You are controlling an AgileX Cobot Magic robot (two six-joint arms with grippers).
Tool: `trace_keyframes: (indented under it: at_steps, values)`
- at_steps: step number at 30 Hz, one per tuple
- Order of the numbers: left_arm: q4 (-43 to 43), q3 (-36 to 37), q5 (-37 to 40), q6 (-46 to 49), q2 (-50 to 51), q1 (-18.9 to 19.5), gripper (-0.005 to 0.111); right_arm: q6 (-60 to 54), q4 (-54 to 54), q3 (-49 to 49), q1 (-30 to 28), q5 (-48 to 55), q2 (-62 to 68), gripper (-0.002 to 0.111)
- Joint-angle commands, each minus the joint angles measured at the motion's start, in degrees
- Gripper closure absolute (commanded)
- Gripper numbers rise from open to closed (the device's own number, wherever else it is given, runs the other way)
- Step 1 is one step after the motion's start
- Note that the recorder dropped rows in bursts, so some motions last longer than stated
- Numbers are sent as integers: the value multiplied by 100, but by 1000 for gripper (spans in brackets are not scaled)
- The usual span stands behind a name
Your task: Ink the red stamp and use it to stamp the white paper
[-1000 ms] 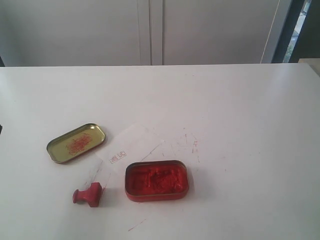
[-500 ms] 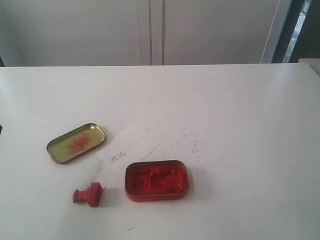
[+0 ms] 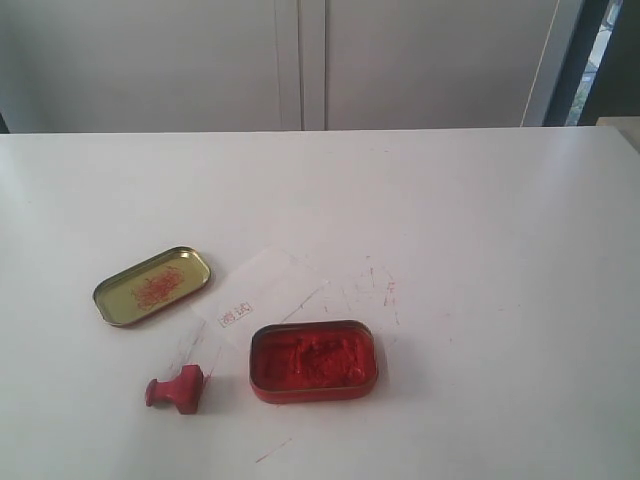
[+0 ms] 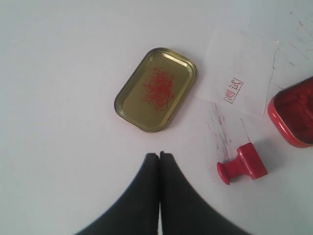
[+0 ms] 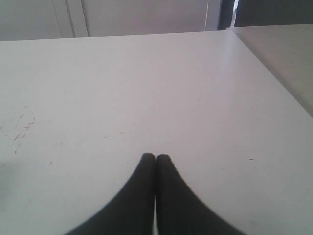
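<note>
Red stamp lies on its side on the surface, knob end pointing away from the red ink tin, which sits just beside it. The left tool has its two dark fingers pressed together, holding nothing; the stamp is well apart from its tips, untouched. White paper lies flat between the ink tin and the open gold lid, carrying one small red rectangular imprint near its corner closest to the stamp. The lid has red smears inside.

Surface is white, with thin red scratch marks past the paper. Pale cabinet doors stand behind it.

Right tool is closed too, empty, over a bare stretch of surface. Neither arm shows in the exterior view (only the finger pairs show, in the wrist views). The left wrist camera looks steeply down; the right looks low across the surface.
</note>
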Motion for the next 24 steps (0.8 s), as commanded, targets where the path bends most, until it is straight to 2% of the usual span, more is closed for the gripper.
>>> trace_keyframes:
  at_steps: [1,11,18,24]
  values:
    - [-50,58,33,4,-447,-30,107,-12,0,30,-8,-77,-24,108]
    - [-167,871,-567,-9,-1644,-30,107,-12,0,30,-8,-77,-24,108]
    - [-194,1465,-676,-21,-2148,-30,107,-12,0,30,-8,-77,-24,108]
    - [-194,2092,-1421,-21,-2678,-30,107,-12,0,30,-8,-77,-24,108]
